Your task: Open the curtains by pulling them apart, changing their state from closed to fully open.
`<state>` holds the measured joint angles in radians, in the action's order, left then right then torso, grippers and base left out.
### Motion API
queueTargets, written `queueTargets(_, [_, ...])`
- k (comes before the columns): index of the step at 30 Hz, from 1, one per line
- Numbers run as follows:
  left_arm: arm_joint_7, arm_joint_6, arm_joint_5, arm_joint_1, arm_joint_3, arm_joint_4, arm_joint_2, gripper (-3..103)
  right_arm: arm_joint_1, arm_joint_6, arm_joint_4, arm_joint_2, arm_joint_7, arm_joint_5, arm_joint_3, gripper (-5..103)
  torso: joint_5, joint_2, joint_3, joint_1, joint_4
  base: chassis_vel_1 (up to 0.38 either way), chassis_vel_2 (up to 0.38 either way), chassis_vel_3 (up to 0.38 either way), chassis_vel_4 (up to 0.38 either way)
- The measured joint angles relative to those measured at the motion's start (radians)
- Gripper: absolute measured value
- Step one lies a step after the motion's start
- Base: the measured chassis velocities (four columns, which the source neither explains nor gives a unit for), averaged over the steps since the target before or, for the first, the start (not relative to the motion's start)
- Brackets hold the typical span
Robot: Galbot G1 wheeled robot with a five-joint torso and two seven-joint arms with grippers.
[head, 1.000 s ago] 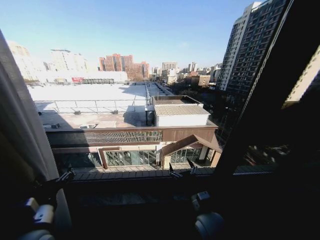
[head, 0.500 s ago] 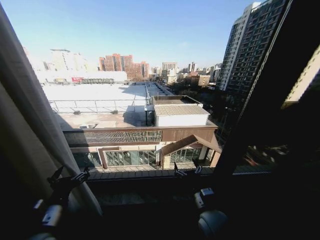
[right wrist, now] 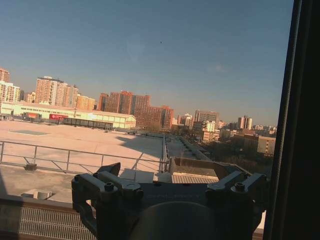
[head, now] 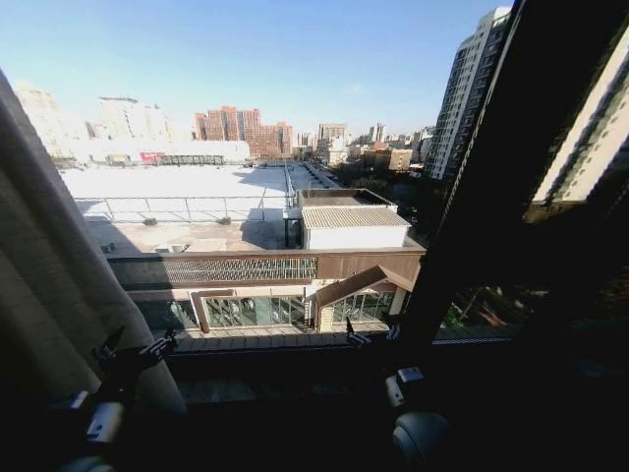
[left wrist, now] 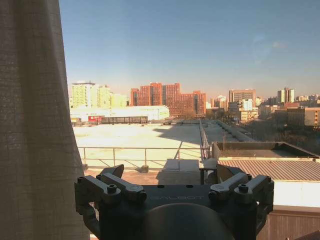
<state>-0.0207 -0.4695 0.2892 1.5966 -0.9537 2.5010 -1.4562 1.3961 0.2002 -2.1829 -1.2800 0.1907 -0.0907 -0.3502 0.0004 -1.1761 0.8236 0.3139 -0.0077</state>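
Low, warm sunlight rakes across the city outside, throwing long shadows over the pale flat rooftop (head: 177,182). Indoors everything falls into near-black silhouette (strong backlight), including the dark window frame bar (head: 482,187). The sheer cream pleated curtain (left wrist: 35,125) glows dimly. The head view bends straight lines towards its edges.

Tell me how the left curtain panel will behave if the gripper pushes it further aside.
The left curtain panel looks thin and finely woven, so it will probably fold and bunch rather than slide stiffly. Its long pleats in the head view suggest it drapes loosely and may swing back. It seems light; the open left gripper beside it should meet little resistance.
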Motion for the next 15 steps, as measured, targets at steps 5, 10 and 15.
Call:
queueTargets(5, [0.0,0.0,-0.002,-0.002,0.001,0.0,0.0,100,0.0,0.0,-0.001,0.001,0.0,-0.015,-0.004,100,0.0,0.0,0.0,0.0,0.0001,-0.327,-0.332,0.341,0.341])
queueTargets(10, [0.0,0.0,-0.003,-0.003,0.003,-0.002,-0.001,100,0.0,0.0,-0.002,0.001,0.0,-0.017,-0.004,100,0.0,0.0,0.0,0.0,0.0,-0.294,-0.395,0.293,0.389])
queueTargets(15, [0.0,0.004,-0.011,-0.004,0.008,-0.007,-0.003,100,0.001,0.0,-0.002,0.002,0.001,-0.018,-0.011,100,0.0002,0.0,0.0,0.0,-0.0002,-0.183,-0.407,0.17,0.417])
